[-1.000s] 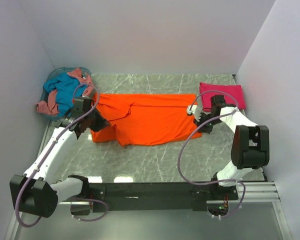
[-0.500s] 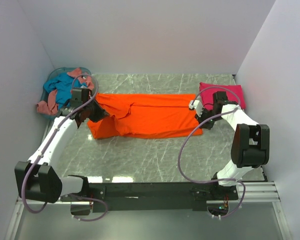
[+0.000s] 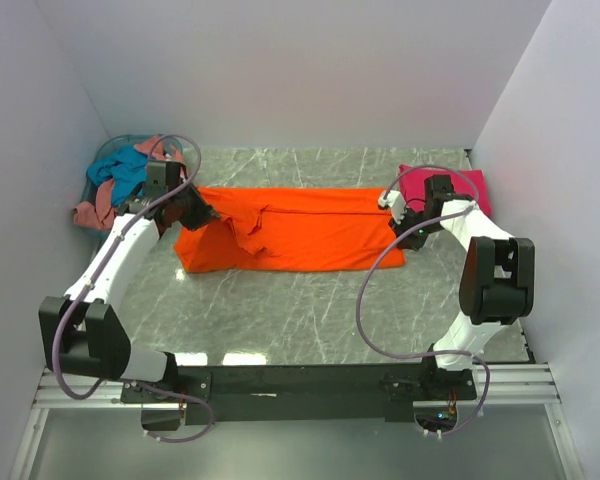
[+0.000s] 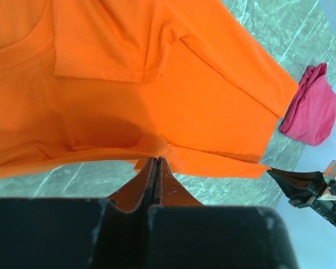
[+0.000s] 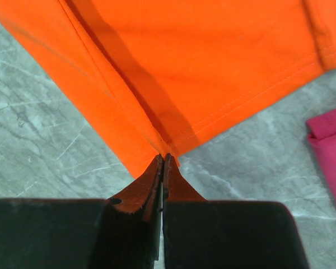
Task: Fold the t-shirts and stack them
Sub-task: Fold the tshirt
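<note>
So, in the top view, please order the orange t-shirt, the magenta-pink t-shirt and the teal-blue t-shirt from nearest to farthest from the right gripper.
1. orange t-shirt: mid-table, its right end is pinched in the right gripper.
2. magenta-pink t-shirt: folded, just behind the gripper, at the far right.
3. teal-blue t-shirt: in the basket, far left corner.

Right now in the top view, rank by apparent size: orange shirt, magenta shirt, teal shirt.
1. orange shirt, largest by far.
2-3. magenta shirt and teal shirt: look alike; both partly hidden, teal bunched, so unranked.
</note>
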Tool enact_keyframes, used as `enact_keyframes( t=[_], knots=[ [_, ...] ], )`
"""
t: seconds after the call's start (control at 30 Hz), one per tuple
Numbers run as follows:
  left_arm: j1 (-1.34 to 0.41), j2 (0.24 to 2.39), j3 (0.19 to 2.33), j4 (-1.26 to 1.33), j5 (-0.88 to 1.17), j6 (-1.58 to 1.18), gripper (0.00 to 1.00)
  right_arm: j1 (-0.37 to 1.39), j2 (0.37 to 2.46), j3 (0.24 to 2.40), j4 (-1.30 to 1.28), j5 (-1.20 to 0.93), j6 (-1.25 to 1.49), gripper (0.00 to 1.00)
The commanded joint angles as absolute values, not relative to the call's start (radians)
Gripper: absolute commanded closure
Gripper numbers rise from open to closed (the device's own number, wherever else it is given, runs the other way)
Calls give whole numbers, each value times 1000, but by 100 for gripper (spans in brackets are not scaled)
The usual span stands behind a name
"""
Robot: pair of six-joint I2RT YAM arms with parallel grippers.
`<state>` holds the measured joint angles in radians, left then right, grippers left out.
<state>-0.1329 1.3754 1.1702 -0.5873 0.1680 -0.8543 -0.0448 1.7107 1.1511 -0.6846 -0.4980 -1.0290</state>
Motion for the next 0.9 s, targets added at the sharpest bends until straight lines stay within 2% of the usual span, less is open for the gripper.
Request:
enact_keyframes(
  t=[0.0, 0.37, 0.87],
  knots=[
    [-126, 1408, 1235, -548, 178, -827, 100, -54, 1739, 1216, -666, -497, -993, 100],
    [-117, 1545, 1380, -554, 222, -796, 100, -54, 1781, 1244, -672, -477, -969, 100],
    [-106, 1660, 1497, -584, 258, -638, 100, -66, 1732, 1192, -635, -488, -960, 100]
  ],
)
